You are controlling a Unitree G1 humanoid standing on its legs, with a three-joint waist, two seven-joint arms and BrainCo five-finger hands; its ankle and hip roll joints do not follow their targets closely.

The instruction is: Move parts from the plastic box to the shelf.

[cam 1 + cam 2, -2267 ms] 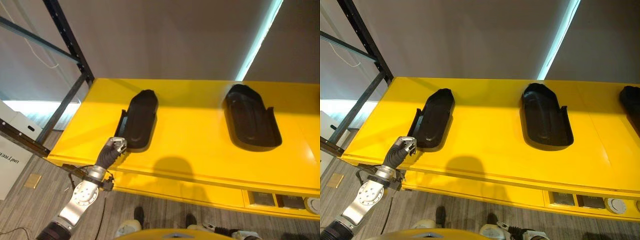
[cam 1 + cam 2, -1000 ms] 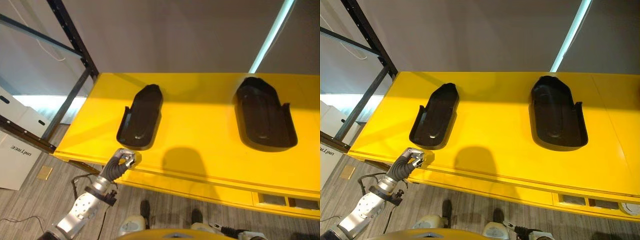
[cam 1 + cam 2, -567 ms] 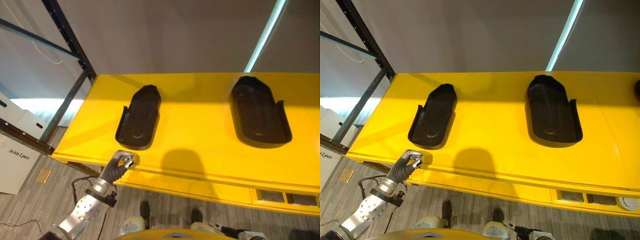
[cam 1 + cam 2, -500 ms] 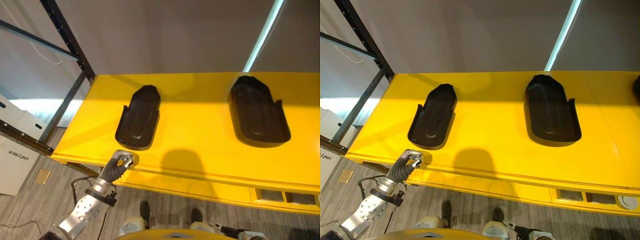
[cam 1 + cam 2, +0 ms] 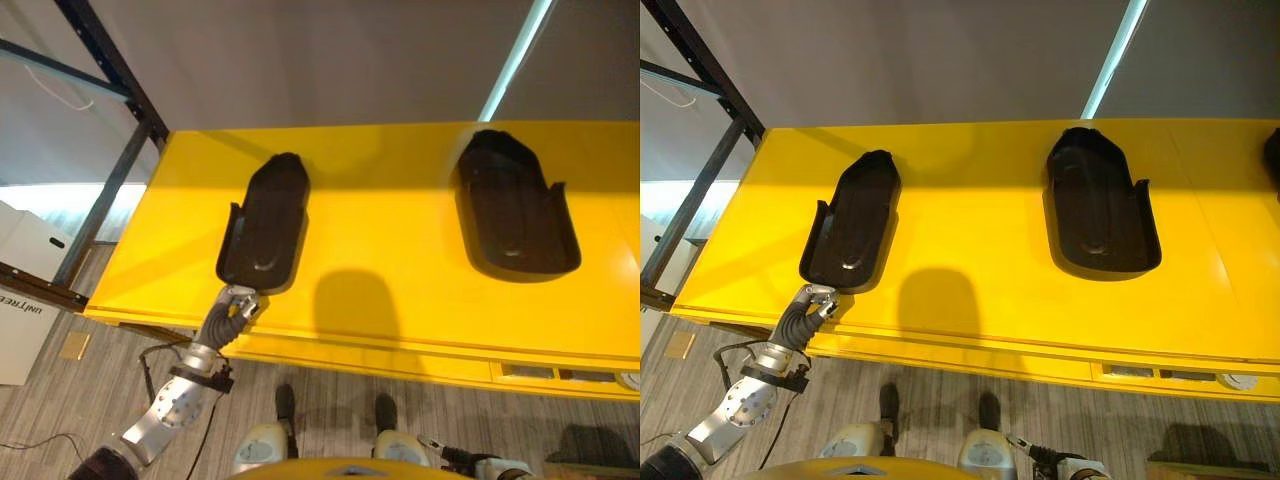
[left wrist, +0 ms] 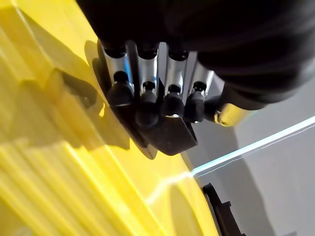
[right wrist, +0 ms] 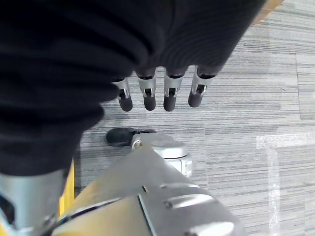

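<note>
Two black parts [image 5: 264, 224] [image 5: 515, 205] on yellow shelf [image 5: 390, 250], left hand [image 5: 238, 304] curled empty, right hand [image 7: 157, 93] relaxed above floor [image 7: 256, 83]

Workshop or factory: yellow shelf [image 5: 400, 250], black steel rack [image 5: 105, 190], moulded parts [image 5: 265, 225].

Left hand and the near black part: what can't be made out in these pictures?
- Left hand against the near black part: the left wrist view shows curled fingers hiding any contact.
- A third black part is cut off by the right eye view's edge.
- Right hand: hangs over the floor, fingers relaxed; its thumb is hidden by the cover.
</note>
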